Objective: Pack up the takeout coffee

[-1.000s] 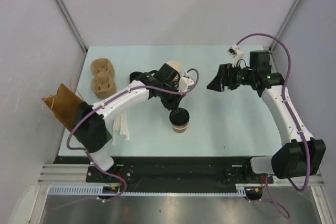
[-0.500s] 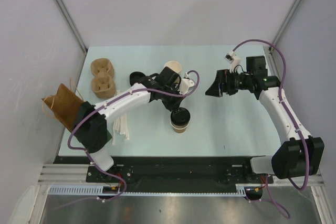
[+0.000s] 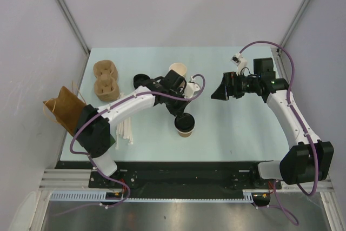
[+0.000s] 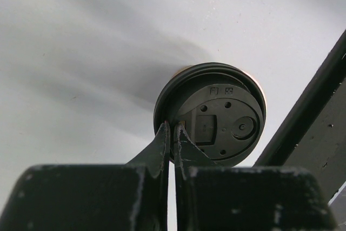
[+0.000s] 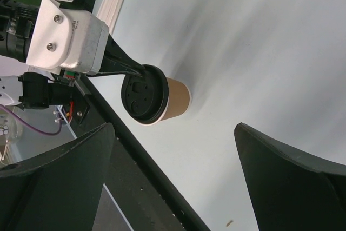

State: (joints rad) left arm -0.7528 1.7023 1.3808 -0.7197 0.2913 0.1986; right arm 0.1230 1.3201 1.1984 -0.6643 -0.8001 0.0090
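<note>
Tan kraft paper forms the takeout coffee point(image 3: 185, 129), which stands upright with its black lid point(image 4: 216, 114) on, near the middle of the pale surface point(image 3: 243, 128). The left end effector point(image 4: 172, 132) is clenched, its narrow fingertips pressed together right at the lid's near rim; whether they pinch the rim cannot be told. The right end effector point(image 3: 218, 91) hangs released, jaws spread wide, well apart from the cup on its right side. A brown paper bag point(image 3: 64, 109) lies at the surface's left edge.
</note>
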